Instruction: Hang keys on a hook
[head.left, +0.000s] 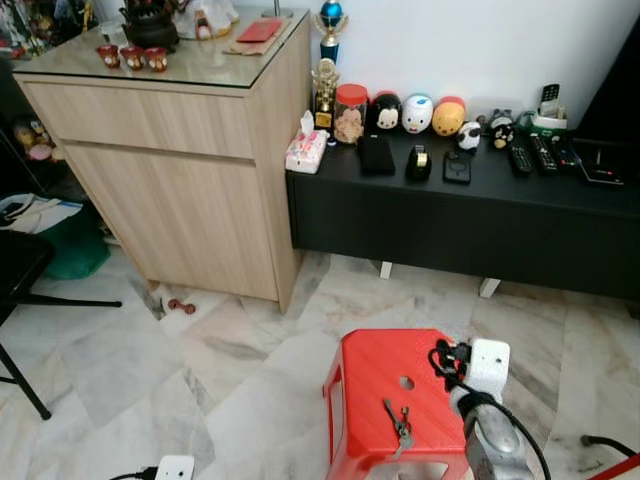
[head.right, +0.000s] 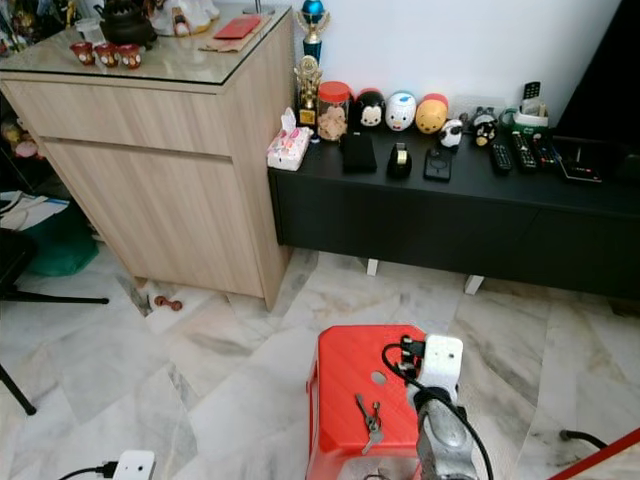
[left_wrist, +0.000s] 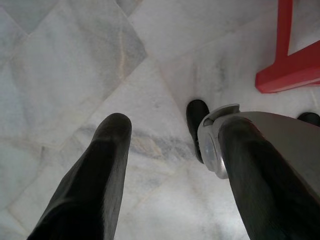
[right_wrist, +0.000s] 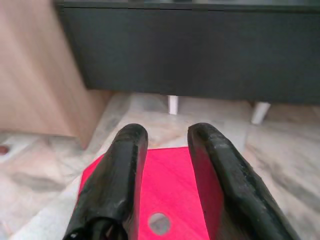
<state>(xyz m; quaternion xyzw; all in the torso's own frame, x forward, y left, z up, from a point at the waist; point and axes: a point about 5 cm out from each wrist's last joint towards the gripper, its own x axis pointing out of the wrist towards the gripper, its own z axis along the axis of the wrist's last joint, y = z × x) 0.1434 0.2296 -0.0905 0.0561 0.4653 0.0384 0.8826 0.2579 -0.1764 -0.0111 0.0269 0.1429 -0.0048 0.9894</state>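
The keys (head.left: 400, 424) lie on the red stool (head.left: 372, 372), their long axis running away from the robot. They are below and behind the right gripper (right_wrist: 167, 145), whose jaws are spread and empty. The left gripper (left_wrist: 170, 165), also spread, hangs farther away over the floor.

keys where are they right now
The keys lie on the red stool near its front edge, just left of the right arm, in the head views.

Bright, even indoor light; soft shadows, sharp head views, wrist foregrounds blurred
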